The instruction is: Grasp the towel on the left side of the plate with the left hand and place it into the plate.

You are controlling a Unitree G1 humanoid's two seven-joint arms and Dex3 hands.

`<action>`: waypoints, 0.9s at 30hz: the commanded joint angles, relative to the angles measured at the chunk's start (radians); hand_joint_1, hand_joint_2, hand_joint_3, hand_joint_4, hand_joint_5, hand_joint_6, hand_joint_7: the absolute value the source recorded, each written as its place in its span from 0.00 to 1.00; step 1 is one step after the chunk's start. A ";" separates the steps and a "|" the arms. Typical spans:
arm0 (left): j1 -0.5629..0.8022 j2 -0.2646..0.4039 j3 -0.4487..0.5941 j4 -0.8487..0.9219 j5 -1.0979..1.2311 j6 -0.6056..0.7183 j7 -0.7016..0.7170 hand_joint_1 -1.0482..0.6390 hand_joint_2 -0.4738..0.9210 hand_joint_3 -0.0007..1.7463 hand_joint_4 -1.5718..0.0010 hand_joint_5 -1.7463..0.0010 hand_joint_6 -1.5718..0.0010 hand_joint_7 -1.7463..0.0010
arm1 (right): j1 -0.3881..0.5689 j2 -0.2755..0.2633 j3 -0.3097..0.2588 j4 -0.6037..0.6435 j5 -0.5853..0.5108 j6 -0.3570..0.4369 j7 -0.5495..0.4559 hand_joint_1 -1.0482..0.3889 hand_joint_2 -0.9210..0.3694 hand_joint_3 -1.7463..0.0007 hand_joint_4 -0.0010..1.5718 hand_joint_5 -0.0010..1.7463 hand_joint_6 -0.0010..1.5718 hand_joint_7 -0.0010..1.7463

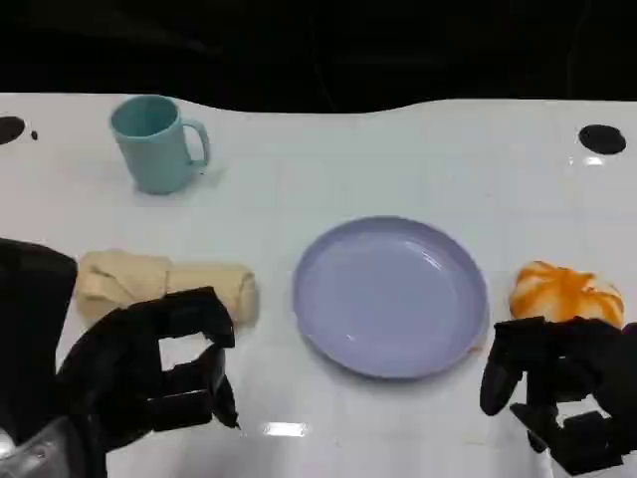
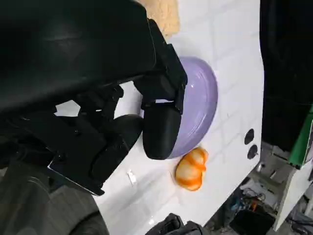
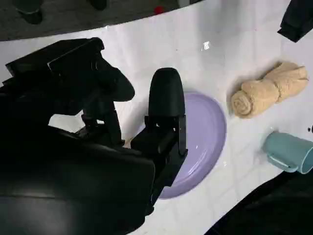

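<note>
Head view: rolled beige towel (image 1: 164, 284) lies on the white table (image 1: 398, 159), left-centre of frame, just left of the lavender plate (image 1: 390, 295) and not touching it. Plate sits centre frame with nothing in it.

Left hand (image 1: 149, 368) at lower left, just below the towel, fingers (image 1: 199, 311) closed and curled, holding nothing. Uppermost fingers overlap the towel's lower edge in the picture; cannot tell if they touch.

Right hand (image 1: 562, 383) at lower right, fingers apart, also holding nothing, just below an orange-and-white pumpkin-shaped object (image 1: 565, 294) to the right of the plate.

Teal mug (image 1: 154, 142) upright at upper left, well apart from the towel.

Right wrist view: towel (image 3: 269, 88) at right, mug (image 3: 288, 152) near it.
</note>
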 commanded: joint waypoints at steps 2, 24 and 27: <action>-0.010 0.024 -0.003 0.007 0.016 -0.015 0.001 0.58 0.71 0.80 0.46 0.00 0.54 0.00 | -0.006 0.000 -0.012 -0.002 0.005 0.010 -0.004 0.77 0.23 0.42 0.44 0.95 0.42 0.83; -0.007 0.030 -0.004 0.010 0.023 -0.026 -0.009 0.58 0.72 0.79 0.47 0.00 0.54 0.00 | -0.009 0.005 -0.002 -0.008 -0.002 0.023 -0.012 0.77 0.23 0.42 0.44 0.96 0.43 0.83; -0.002 0.032 -0.002 0.016 0.025 -0.044 -0.018 0.58 0.72 0.79 0.47 0.00 0.54 0.00 | -0.008 0.003 0.001 -0.013 -0.006 0.022 -0.013 0.77 0.23 0.42 0.44 0.96 0.43 0.83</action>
